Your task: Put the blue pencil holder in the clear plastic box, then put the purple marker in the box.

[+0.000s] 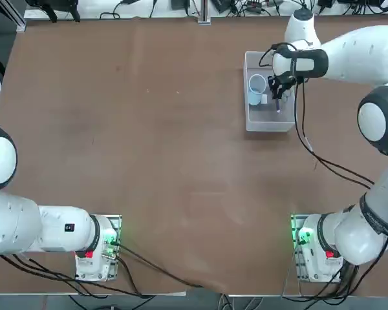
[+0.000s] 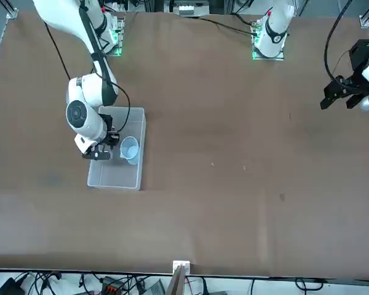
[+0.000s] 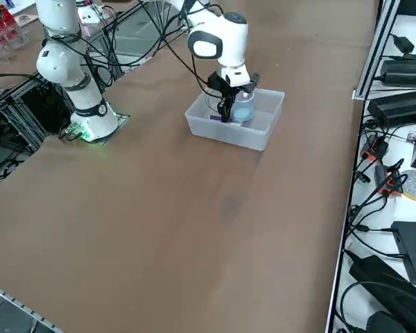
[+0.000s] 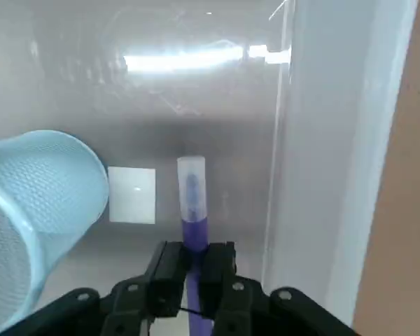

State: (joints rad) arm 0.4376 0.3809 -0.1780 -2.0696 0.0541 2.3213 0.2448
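The clear plastic box stands at the table's far right, also seen in the front view and the side view. The blue pencil holder stands upright inside it. My right gripper is lowered into the box beside the cup, shut on the purple marker. The marker's whitish tip points sideways over the box floor, close to the white label. A sliver of the marker shows below the fingers.
The box's right wall runs close beside the marker. Cables lie along the table's far edge. The parked arm's base and my own base stand at the near edge.
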